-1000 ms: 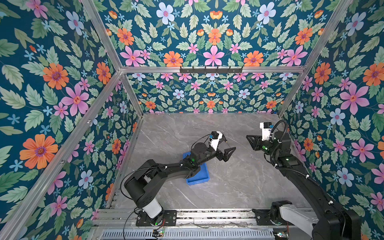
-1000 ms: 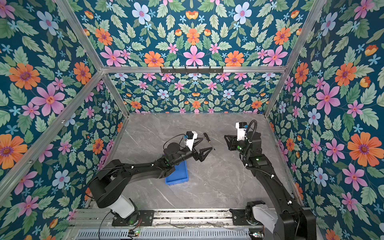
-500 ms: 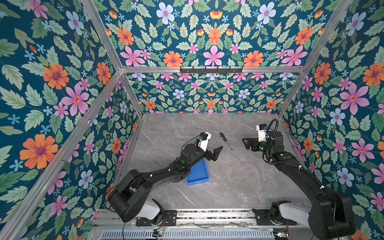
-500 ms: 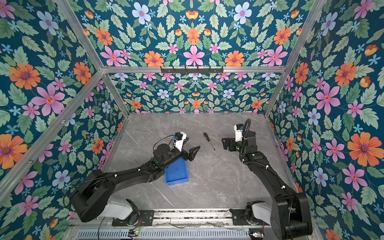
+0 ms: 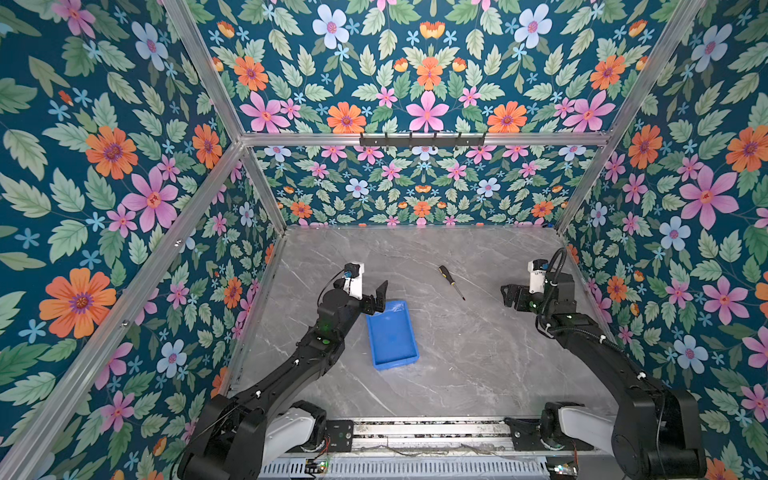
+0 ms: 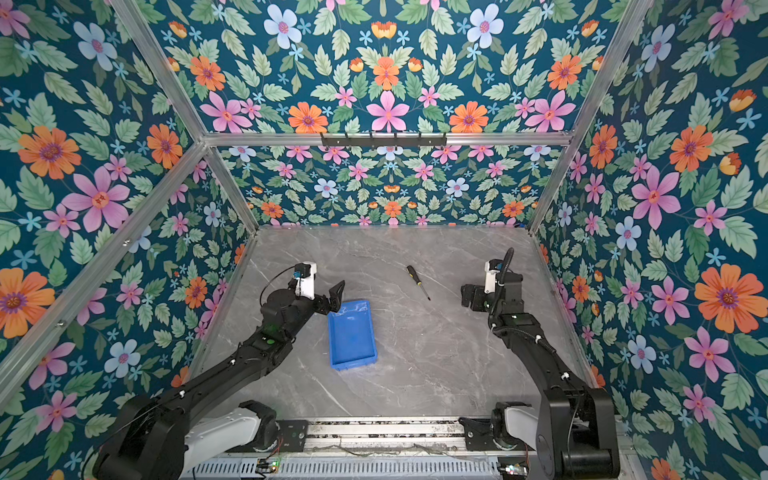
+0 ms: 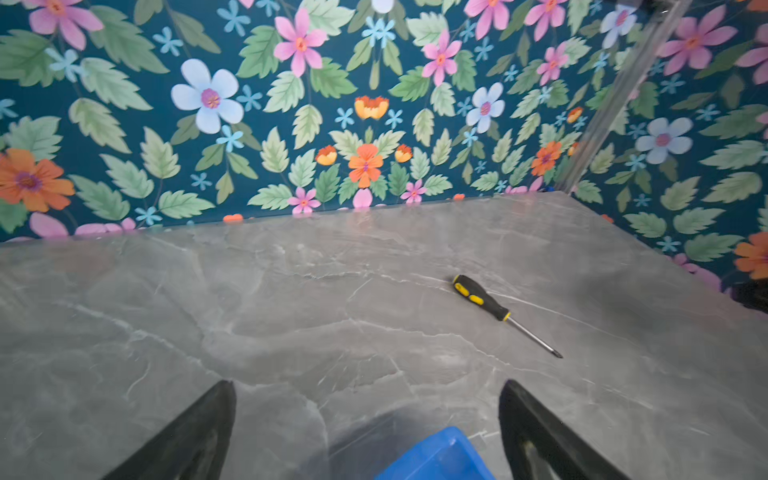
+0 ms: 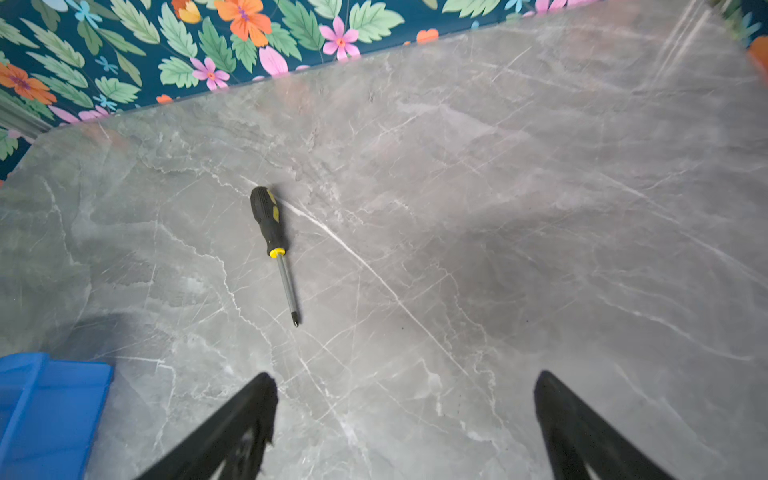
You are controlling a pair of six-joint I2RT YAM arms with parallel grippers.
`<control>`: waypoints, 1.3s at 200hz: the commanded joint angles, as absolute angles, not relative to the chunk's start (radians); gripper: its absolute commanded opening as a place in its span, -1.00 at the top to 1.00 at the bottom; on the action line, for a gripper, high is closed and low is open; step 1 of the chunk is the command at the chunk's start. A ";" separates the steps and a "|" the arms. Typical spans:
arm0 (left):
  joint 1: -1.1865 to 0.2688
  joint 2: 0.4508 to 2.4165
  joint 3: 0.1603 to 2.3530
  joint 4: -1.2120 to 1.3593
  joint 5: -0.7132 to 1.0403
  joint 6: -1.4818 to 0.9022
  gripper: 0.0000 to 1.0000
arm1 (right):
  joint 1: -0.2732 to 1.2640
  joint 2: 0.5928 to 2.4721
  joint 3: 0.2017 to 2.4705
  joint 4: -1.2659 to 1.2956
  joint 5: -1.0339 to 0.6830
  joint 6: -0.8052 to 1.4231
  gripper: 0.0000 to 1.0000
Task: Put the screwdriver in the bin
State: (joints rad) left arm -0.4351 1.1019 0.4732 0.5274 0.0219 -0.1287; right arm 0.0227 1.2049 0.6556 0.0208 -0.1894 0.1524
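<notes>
In both top views, the slim black-and-yellow-handled metal screwdriver (image 5: 451, 282) (image 6: 417, 282) lies on the grey marble tabletop (image 5: 478, 353), far-right of the shallow blue plastic bin (image 5: 392, 336) and apart from it.

Left wrist view: the left gripper (image 7: 368, 386) is spread and empty at the bin's far end.

Right wrist view: the right gripper (image 8: 404, 377) is spread and empty, short of the screwdriver.

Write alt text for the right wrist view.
A black-and-yellow screwdriver lies flat on the grey marble table, apart from the blue bin, which the frame cuts off. The right end effector hangs open and empty.
</notes>
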 commanded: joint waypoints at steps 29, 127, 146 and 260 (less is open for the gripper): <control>-0.419 1.072 0.437 0.483 -0.020 -0.161 -1.00 | 0.136 1.386 0.791 -0.005 -0.207 0.126 -0.92; -0.419 0.981 0.400 0.433 -0.018 -0.196 -1.00 | 0.356 1.988 1.380 -0.343 -0.097 0.134 -0.36; -0.419 0.969 0.397 0.427 -0.019 -0.202 -1.00 | 0.360 2.057 1.456 -0.390 -0.086 0.145 -0.17; -0.420 0.971 0.398 0.424 0.000 -0.216 -1.00 | 0.361 2.189 1.606 -0.479 -0.086 0.050 0.70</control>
State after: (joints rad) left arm -0.4198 0.9657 0.3935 0.4107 -0.0154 -0.2073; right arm 0.3595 2.1784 1.5955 -0.4141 -0.0761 0.0956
